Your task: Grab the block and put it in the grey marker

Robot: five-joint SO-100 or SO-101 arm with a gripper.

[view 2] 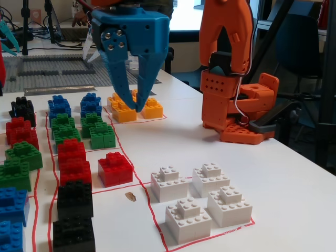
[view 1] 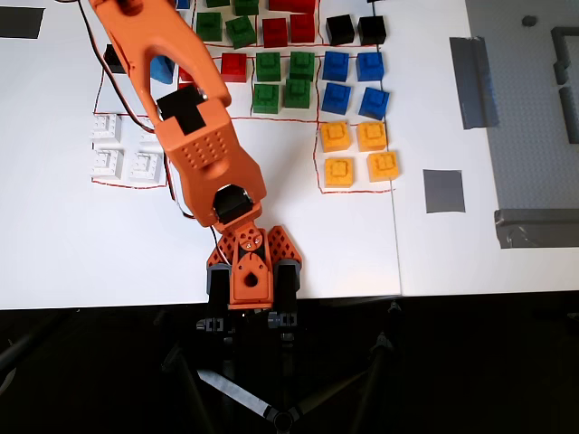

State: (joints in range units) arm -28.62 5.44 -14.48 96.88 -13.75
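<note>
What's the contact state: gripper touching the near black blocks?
Apart. The fixed view shows the gripper hanging with its tips clear above the black blocks; red blocks show in the gap between them.
</note>
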